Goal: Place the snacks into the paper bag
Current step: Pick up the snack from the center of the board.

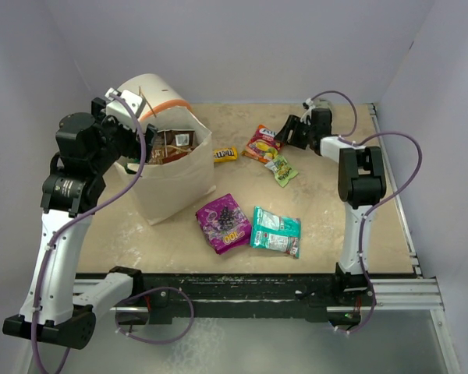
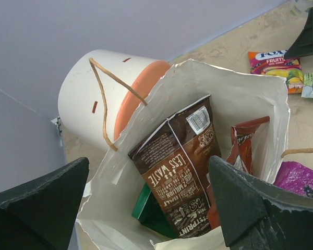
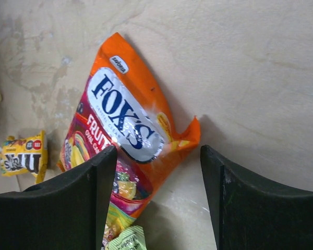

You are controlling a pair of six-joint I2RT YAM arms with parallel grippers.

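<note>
Beneath right pincer [image 3: 157,156], orange-red packet [image 3: 126,117]

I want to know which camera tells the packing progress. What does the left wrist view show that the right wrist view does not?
Only left wrist: the open paper bag with a dark brown packet inside, and the white-and-orange cylinder behind it. Only right wrist: the small yellow packet on the table. Both: the orange-red packet lying on the table, outside the bag.

White paper bag [image 1: 171,187]; dark brown foil packet [image 2: 175,172], white lettering. Orange-red shiny packet [image 3: 130,130], blue-on-white logo. Purple flat packet [image 1: 224,222]; teal flat packet [image 1: 276,231].
</note>
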